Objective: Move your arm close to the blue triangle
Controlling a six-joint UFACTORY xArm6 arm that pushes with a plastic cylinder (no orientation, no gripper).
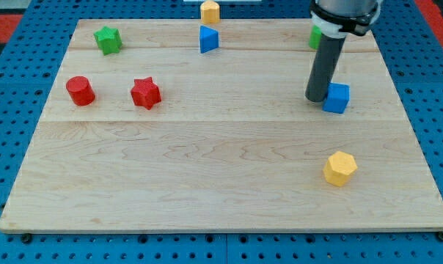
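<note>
While the wooden surface (221,198) lay flat, a green star (108,39) sat far left, with a red cylinder (80,90) and red star (145,93) nearer. The blue triangle (208,39) stood at the far edge, centre, just near of a yellow block (210,11). My tip (316,98) touched a blue cube (337,97) at right; a green block (315,37) hid behind the rod, and 1 yellow hexagon (340,168) lay near right. No fingers existed, so nothing was held. A good approach, I judged, would slide left and far, stopping short of contact. No writing was readable.

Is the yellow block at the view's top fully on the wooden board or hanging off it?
Partly off. The yellow block straddles the wooden board's far edge, just above the blue triangle.
</note>
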